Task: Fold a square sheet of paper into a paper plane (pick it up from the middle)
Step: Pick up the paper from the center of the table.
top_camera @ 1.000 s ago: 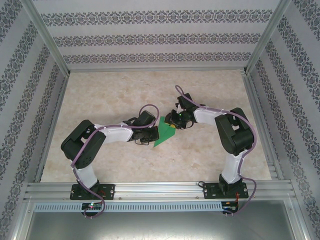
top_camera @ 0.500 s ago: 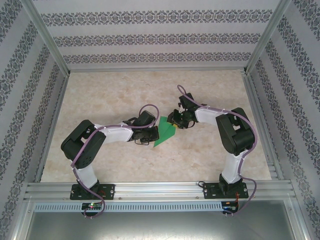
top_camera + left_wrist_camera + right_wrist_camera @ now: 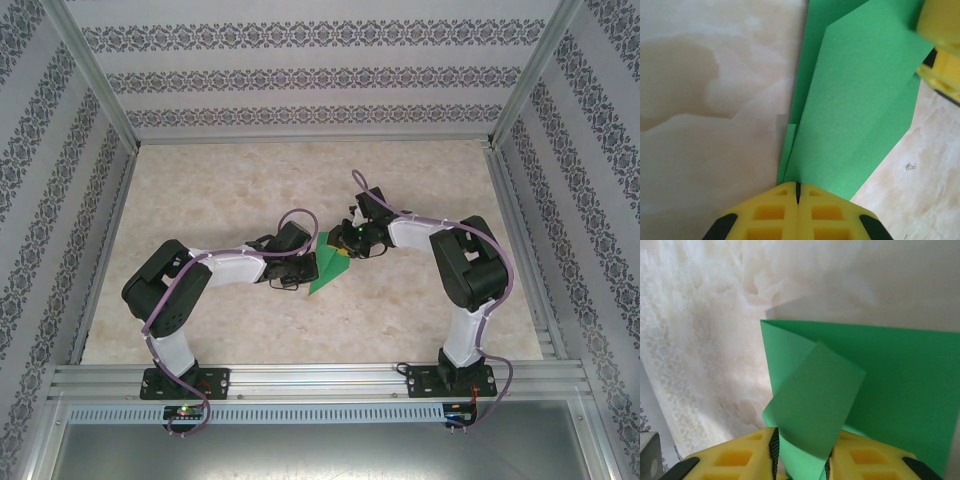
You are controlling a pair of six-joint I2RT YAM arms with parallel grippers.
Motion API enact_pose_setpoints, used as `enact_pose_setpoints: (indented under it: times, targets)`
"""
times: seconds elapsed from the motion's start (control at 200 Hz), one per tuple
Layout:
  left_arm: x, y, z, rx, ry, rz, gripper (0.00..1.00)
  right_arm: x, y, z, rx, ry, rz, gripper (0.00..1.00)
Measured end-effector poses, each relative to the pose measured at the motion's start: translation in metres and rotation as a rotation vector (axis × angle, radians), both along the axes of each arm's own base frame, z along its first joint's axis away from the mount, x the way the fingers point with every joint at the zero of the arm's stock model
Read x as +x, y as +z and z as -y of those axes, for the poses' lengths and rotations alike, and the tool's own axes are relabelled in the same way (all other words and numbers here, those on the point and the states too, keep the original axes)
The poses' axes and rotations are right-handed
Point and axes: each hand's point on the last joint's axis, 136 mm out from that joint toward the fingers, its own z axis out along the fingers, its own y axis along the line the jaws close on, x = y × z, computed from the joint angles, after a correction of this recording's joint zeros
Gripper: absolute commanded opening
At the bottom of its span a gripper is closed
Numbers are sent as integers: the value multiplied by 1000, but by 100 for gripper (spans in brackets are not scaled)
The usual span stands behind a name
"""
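Observation:
The bright green sheet of paper [image 3: 328, 270] lies on the table between the arms, folded into a long tapered shape with layered flaps [image 3: 860, 100]. My left gripper [image 3: 306, 268] is shut, its yellow tips [image 3: 797, 186] pressing on the paper's narrow near end. My right gripper [image 3: 347, 244] is at the far corner. A loose flap [image 3: 815, 395] curls up from the sheet [image 3: 905, 375] and stands between the right gripper's [image 3: 800, 457] pads, touching both. In the left wrist view, the right fingers [image 3: 940, 25] rest on the paper's far edge.
The marbled tabletop [image 3: 220, 190] spreads open behind and to both sides of the paper. Patterned walls [image 3: 320, 75] and metal frame rails [image 3: 300, 380] enclose the table. Both arms reach inward and meet near the middle.
The right gripper drew back a little from the paper's far corner, then returned to it. The left arm has stayed still.

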Motion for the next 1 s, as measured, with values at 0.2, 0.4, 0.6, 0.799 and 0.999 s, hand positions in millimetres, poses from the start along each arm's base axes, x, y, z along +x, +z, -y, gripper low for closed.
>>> enact_pose_setpoints:
  times: [0.2,0.4,0.6,0.799,0.999]
  targets:
    - [-2,2,0,7,-14,-13,20,-16,-10,-8,13,37,-7,26]
    - [1,21,-11,-2,-19,8,46,-24,-12,-17,38,72,17,9]
    - [13,53,-35,-15,23,76,81,-17,-3,-19,75,70,67,4]
    - [10,84,-67,-60,93,152,100,6,48,-15,219,41,174,3]
    - [7,124,-66,-167,94,226,100,28,108,-21,416,40,251,4]
